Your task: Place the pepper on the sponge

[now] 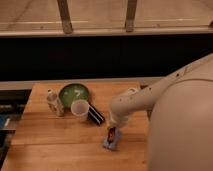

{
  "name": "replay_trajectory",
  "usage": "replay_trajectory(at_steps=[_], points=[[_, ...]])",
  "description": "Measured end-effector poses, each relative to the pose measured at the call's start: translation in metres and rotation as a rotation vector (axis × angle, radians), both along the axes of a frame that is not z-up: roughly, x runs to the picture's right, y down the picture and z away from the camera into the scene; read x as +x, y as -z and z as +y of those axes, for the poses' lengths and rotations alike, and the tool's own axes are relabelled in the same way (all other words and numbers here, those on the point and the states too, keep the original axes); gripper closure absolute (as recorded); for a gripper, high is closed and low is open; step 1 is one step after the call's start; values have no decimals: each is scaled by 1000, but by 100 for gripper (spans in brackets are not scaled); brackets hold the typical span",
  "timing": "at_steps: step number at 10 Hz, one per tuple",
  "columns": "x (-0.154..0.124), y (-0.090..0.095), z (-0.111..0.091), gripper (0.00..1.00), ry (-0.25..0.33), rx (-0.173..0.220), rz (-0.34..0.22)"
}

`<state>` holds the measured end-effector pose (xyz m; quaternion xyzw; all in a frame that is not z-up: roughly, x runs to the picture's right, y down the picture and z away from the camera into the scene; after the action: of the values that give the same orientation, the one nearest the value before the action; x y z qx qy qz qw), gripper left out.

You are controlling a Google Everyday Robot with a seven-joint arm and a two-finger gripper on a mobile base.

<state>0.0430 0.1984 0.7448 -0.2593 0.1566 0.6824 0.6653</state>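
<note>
One wooden table carried everything, and one white arm reached in across it from the right, bending down to a single gripper near the table's front right part. Up and to the left of the gripper, well apart from it, sat one green bowl. One clear bottle stood upright farther left still, just beside the bowl. One pale cup stood between the bowl and the gripper, in front of the bowl. One black block with a pale stripe lay just left of the gripper and a little behind it, touching or nearly touching the cup. One light blue sponge lay flat directly beneath the gripper. One dark red pepper sat at the gripper's tip, down against the sponge's top. The gripper was right at the pepper, but whether it gripped the pepper or merely touched it could not be told.
</note>
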Motion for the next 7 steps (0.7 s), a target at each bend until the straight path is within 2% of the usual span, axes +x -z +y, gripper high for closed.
replay_trajectory(at_steps=[3, 5, 7], points=[[1, 0, 0, 100, 1, -2, 1], [-1, -7, 8, 100, 13, -37, -3], [-5, -26, 29, 100, 29, -82, -7]])
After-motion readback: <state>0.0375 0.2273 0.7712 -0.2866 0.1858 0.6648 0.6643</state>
